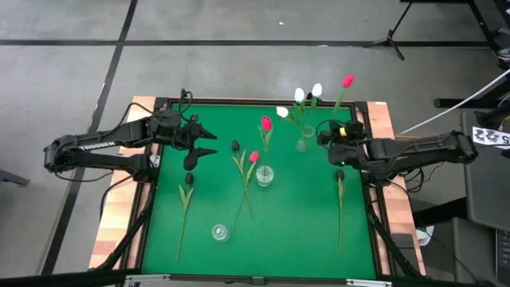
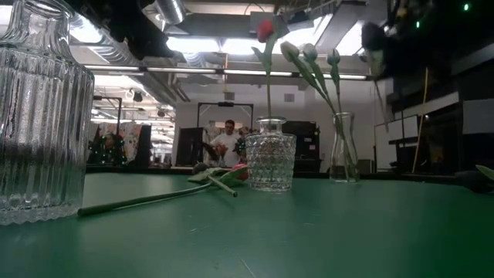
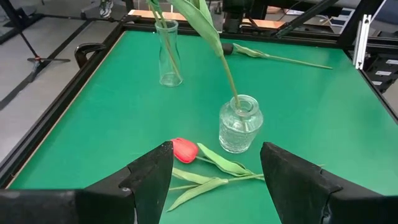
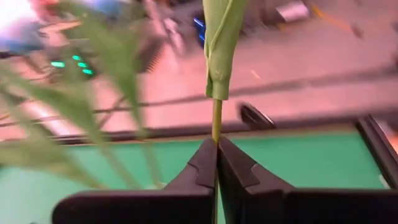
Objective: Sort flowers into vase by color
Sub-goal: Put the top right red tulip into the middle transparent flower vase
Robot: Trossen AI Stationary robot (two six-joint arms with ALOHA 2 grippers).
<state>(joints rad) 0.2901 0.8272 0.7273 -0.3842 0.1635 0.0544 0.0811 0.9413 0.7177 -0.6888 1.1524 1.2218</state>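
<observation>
Our right gripper (image 1: 341, 132) pinches a pink tulip (image 1: 347, 81) near the table's (image 1: 303, 231) far-right edge; left gripper (image 1: 209, 142) gapes; three vases.

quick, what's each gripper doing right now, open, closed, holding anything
Left gripper: open, empty, above the green table.
Right gripper: shut on a pink tulip's stem.
</observation>
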